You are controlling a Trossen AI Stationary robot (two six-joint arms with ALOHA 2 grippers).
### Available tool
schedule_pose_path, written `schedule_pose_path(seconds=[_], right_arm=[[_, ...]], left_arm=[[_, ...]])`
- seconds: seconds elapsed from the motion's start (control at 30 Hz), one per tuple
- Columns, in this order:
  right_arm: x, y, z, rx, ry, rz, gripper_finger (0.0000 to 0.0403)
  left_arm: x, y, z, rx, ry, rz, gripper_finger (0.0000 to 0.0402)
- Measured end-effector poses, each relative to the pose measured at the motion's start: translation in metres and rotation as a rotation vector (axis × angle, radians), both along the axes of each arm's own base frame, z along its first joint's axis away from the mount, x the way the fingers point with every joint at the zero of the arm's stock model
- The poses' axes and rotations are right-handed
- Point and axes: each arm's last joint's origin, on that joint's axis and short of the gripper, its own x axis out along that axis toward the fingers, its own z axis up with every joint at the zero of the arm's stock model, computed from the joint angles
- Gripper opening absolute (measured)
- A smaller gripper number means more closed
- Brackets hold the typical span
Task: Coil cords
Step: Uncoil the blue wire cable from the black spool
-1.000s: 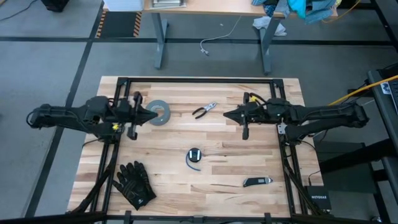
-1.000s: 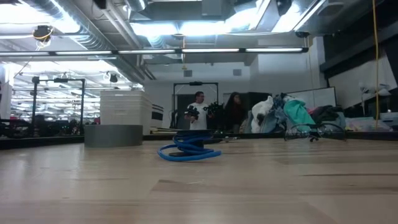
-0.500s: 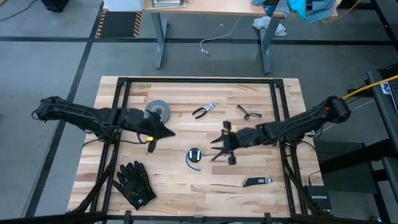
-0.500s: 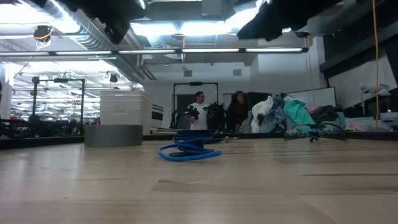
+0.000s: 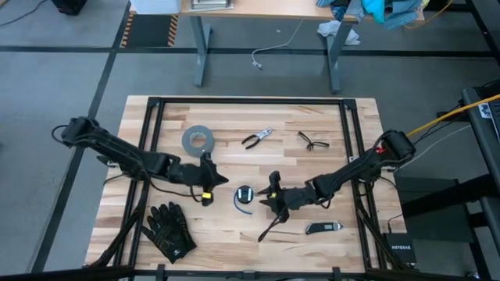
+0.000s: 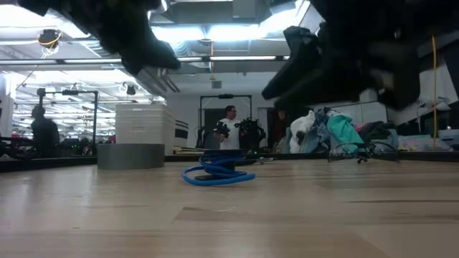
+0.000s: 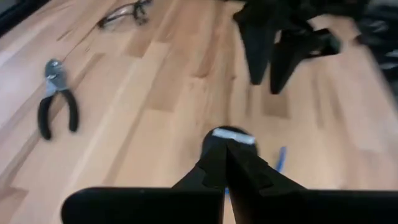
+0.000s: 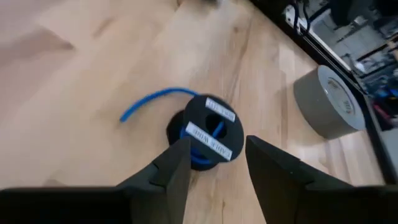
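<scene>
The small round black spool with a blue cord on it lies flat near the middle of the light wooden table [image 5: 328, 117], between the two arms. The right gripper [image 5: 266, 201] is just to its right, fingers spread apart, holding nothing. The left gripper [image 5: 221, 179] is just to its left, fingers pressed together and empty. The grey ring of tape [image 5: 198, 140] sits farther back on the left.

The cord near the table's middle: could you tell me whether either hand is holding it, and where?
Nothing is held. The cord lies free; the right hand is open before it, the left hand shut, empty.
</scene>
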Motion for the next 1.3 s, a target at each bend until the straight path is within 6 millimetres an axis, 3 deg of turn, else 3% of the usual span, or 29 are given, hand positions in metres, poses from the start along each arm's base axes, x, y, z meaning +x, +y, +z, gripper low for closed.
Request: schedule_pose_path(seconds=[0.27,0.47,0.9,1.3], right_arm=[[0.007,0.004,-0.022,-0.164,-0.020,-0.011,0.0180],[0.010,0.006,-0.036,-0.190,-0.006,0.004,0.0191],[0.042,0.019,-0.045,-0.378,0.023,0.009,0.0188],[0.039,0.022,-0.047,-0.408,0.067,0.012,0.0188]], left_arm=[[0.010,-0.026,-0.035,0.148,0.052,0.080,0.0001],[0.011,-0.041,-0.051,0.188,0.074,0.059,0.0001],[0.010,-0.051,-0.054,0.140,0.036,0.070,0.0001],[0.005,-0.063,-0.051,0.130,-0.008,0.072,0.0001]])
